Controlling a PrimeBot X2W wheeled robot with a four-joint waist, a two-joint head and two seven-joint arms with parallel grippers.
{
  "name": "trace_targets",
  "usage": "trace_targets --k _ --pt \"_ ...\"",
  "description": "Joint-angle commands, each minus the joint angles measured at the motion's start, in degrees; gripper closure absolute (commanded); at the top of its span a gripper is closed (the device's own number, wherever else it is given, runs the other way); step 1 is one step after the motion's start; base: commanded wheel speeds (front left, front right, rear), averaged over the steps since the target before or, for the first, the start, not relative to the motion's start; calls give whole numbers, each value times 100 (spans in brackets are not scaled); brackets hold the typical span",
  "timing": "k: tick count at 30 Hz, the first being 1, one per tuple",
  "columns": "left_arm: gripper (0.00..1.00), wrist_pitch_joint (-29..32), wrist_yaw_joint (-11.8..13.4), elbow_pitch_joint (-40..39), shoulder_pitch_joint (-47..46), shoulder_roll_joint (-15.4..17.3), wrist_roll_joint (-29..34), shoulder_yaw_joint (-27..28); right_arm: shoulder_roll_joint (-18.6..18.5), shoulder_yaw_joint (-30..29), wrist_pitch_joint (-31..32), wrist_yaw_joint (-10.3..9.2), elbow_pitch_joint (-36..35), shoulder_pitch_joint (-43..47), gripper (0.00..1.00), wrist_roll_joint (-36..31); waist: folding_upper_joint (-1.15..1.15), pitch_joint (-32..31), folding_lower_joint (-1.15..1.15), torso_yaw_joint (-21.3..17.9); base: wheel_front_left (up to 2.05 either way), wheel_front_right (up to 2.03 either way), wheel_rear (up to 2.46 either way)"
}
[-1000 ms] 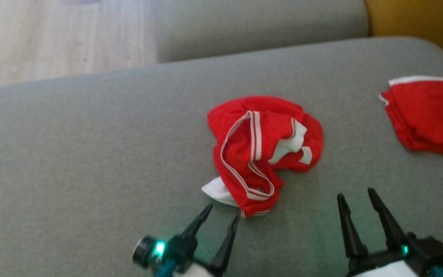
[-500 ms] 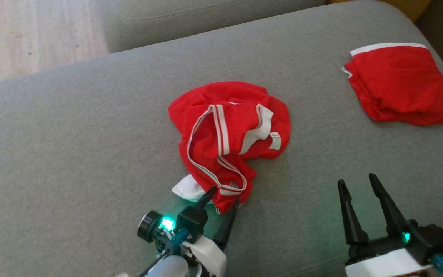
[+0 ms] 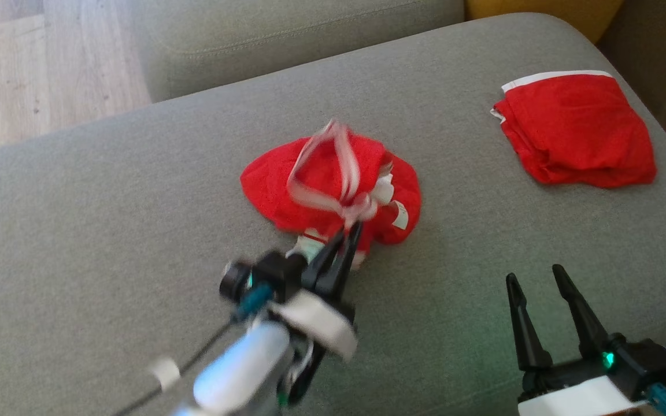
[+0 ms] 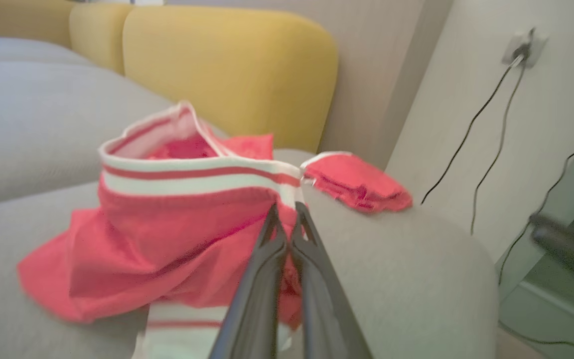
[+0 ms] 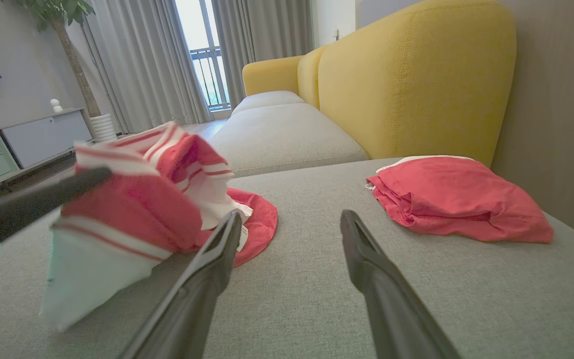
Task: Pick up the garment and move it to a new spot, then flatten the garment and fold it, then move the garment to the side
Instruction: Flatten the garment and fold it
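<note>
The garment (image 3: 333,190) is a crumpled red piece with white striped trim, in the middle of the grey sofa cushion (image 3: 107,231). My left gripper (image 3: 351,230) is shut on its near striped edge and holds that edge raised off the cushion. From the left wrist the garment (image 4: 177,219) hangs around the closed fingertips (image 4: 273,219), its striped band pulled up. My right gripper (image 3: 534,278) stands open and empty over the cushion at the lower right. Its own camera shows the lifted garment (image 5: 142,199) to its left.
A second red garment (image 3: 576,130), folded, lies at the cushion's far right corner (image 5: 456,197). A yellow sofa back (image 5: 416,75) rises behind it. Wooden floor (image 3: 32,63) lies beyond the cushion's far left edge. Cables (image 4: 491,139) hang on the wall.
My left gripper has reached the garment's near edge, shut on it and lifted it up and forward. The head camera has shifted. The right gripper stays open.
</note>
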Motion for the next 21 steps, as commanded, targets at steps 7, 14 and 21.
trace_targets --k 7,14,21 --pt "100 57 -213 -895 -1970 -11 -314 597 8 227 -61 39 -110 -255 0 65 0 -45 0 -241 0 0 0" --pt "100 79 -349 -560 -3728 -10 -728 1296 65 357 -61 39 -29 -404 0 96 0 -89 0 -583 0 0 0" --pt "100 -66 -234 125 -4241 -11 -1071 1572 124 277 -61 39 -41 -347 0 107 0 -109 0 -597 0 0 0"
